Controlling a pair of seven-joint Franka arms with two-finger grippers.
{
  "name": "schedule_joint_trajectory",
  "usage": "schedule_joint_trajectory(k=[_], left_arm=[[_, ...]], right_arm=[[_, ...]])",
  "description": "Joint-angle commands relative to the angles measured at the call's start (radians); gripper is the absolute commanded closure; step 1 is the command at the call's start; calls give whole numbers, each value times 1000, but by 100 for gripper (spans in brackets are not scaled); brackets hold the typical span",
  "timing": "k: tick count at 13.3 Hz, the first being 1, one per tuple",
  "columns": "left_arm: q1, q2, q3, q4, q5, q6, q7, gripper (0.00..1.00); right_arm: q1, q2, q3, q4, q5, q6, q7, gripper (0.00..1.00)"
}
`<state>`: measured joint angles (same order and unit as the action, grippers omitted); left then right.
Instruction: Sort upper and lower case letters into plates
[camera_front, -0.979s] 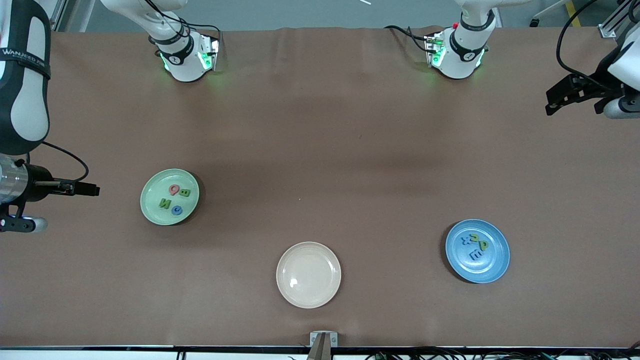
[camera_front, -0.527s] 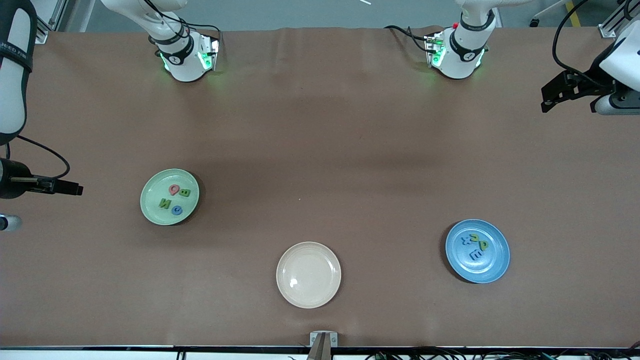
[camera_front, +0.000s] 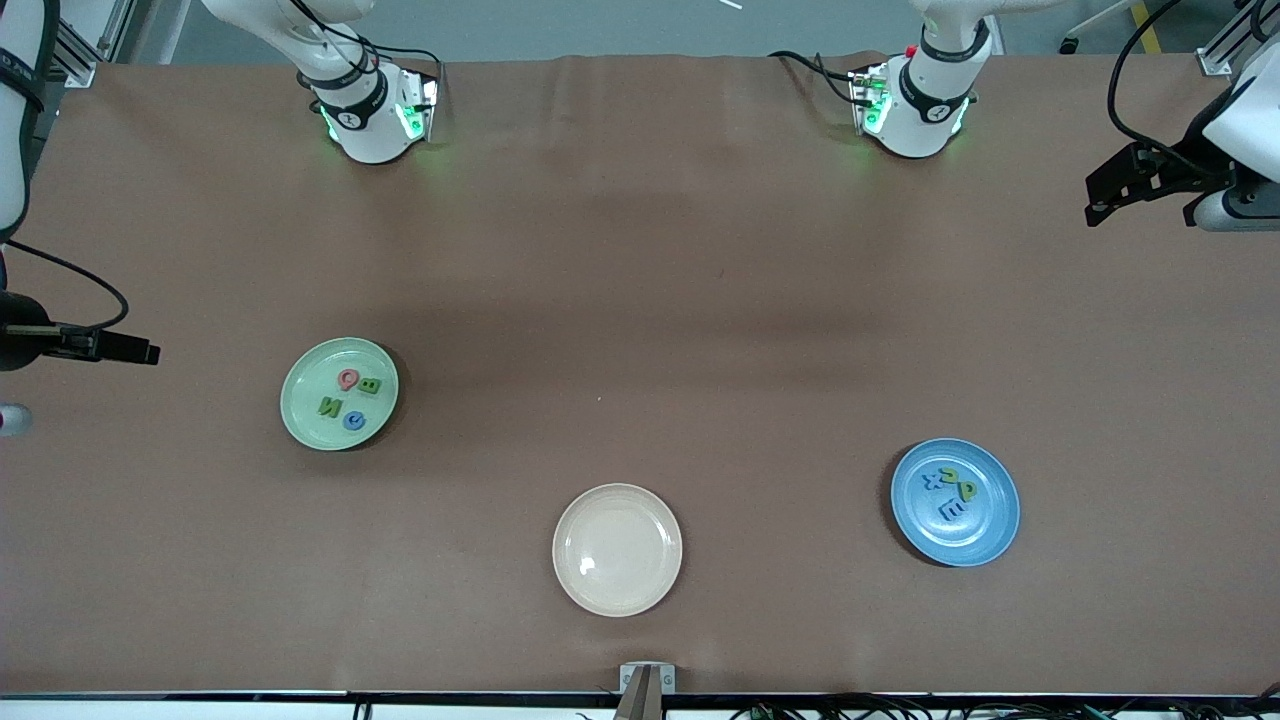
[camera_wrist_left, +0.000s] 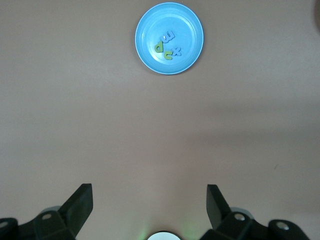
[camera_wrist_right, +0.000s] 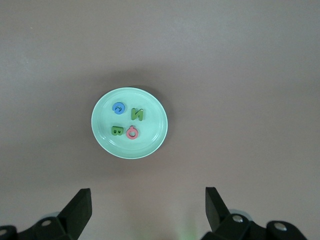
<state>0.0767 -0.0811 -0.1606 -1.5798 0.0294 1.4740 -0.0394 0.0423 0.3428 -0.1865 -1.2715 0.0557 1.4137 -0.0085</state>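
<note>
Right tool (camera_wrist_right: 145, 207): raised over the bare tabletop (camera_front: 640, 300) at the right arm's end, fingers spread wide, holding nothing.

Pale green plate (camera_front: 339, 393): carries four letters, a red Q (camera_front: 348, 379), a green B (camera_front: 369, 386), a green N (camera_front: 329, 406) and a blue G (camera_front: 352, 422). All upper case.

Cream-beige plate (camera_front: 617, 549): nearest the front camera, nothing in it.

Blue plate (camera_front: 955, 502): carries a blue x (camera_front: 932, 478), a green u (camera_front: 950, 474), a green p (camera_front: 967, 491) and a blue w (camera_front: 951, 510). All lower case.

Left tool (camera_wrist_left: 150, 205): raised over the tabletop at the left arm's end, fingers spread, empty.

Assessment: no letter lies loose on the tabletop; sorting appears done. No move remains, in my judgement.
</note>
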Motion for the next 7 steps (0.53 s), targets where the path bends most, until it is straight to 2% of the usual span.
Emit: schedule_joint_trajectory(k=[1, 6, 7], left_arm=[[5, -26, 3, -26, -17, 29, 24, 0], [5, -28, 3, -29, -17, 28, 26, 0], [3, -26, 3, -29, -17, 29, 26, 0]], right_arm=[[-5, -100, 18, -106, 4, 25, -8, 0], [-58, -281, 96, -346, -7, 157, -8, 0], [-61, -298, 97, -356, -8, 162, -10, 0]])
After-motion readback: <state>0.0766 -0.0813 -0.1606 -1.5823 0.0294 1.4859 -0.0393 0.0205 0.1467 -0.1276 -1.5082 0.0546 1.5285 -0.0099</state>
